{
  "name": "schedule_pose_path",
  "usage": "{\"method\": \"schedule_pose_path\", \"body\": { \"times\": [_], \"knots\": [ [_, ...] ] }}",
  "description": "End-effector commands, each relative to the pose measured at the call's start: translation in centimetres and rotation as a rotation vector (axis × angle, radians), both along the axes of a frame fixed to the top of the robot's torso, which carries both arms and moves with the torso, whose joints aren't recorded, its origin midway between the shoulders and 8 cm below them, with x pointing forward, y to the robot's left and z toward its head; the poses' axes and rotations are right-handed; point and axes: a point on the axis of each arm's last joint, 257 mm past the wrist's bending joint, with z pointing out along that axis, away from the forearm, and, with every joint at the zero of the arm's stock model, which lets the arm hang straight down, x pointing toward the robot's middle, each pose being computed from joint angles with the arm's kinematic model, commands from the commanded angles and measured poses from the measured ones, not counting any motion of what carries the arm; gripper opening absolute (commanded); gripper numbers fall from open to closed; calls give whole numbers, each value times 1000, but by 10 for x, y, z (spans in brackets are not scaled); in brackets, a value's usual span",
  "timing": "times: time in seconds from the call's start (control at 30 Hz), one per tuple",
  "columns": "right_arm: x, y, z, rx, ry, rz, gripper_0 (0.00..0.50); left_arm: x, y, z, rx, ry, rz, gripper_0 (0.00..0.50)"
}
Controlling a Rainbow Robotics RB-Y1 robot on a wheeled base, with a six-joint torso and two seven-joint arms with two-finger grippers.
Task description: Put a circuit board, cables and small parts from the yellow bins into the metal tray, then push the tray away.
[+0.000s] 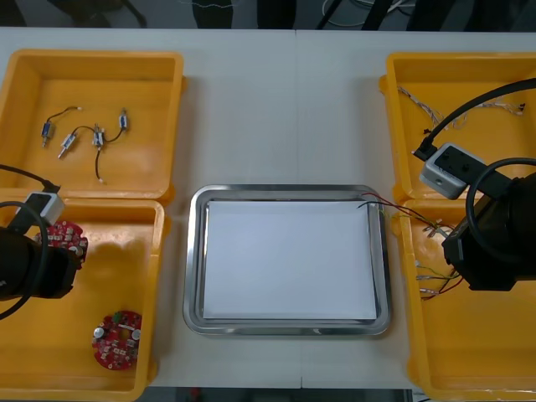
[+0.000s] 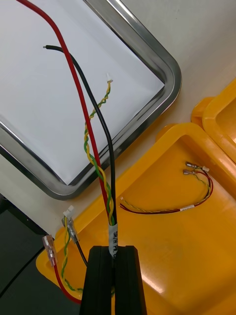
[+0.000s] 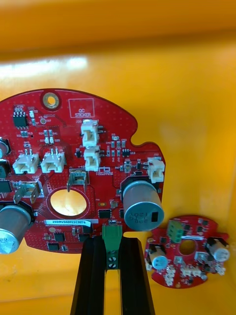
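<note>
Right wrist view: right gripper (image 2: 113, 252) fingers clenched on cables (image 2: 100, 162); carry fully over tray (image 2: 164, 69) before release; left gripper (image 3: 112, 243) fingers grasp board (image 3: 73, 172) edge.

metal tray (image 1: 195, 260) at the table's centre: polished, mirror-bright rim, with a flat matt white, paper-like inside. yellow bins (image 1: 142, 75) at nine and three o'clock from it: smooth moulded plastic, softly glossy, with pale glare patches. table (image 1: 285, 109): pale, smooth, matt. circuit board (image 3: 64, 138), pinched by the matt black fingers of the left gripper (image 3: 112, 243): satin red face, white and green plastic sockets, dull grey metal cans. cables (image 2: 111, 167), clamped in the right gripper (image 2: 114, 251): smooth, shiny plastic sheathing, with tiny bright metal ends.
</note>
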Motion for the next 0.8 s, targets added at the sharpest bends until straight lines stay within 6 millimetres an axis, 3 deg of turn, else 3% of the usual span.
{"method": "schedule_pose_path", "body": {
  "times": [0.03, 0.33, 0.8],
  "knots": [
    [3, -3, 8, -46, -34, 50, 0, 10, -22, 42, -43, -51, 45, 0],
    [3, -3, 8, -43, -35, 46, 0, 3, -63, 63, -85, -53, 17, 0],
    [4, -4, 9, -47, -39, 41, 0, 10, -130, 58, -99, -57, -23, 0]
  ]
}}
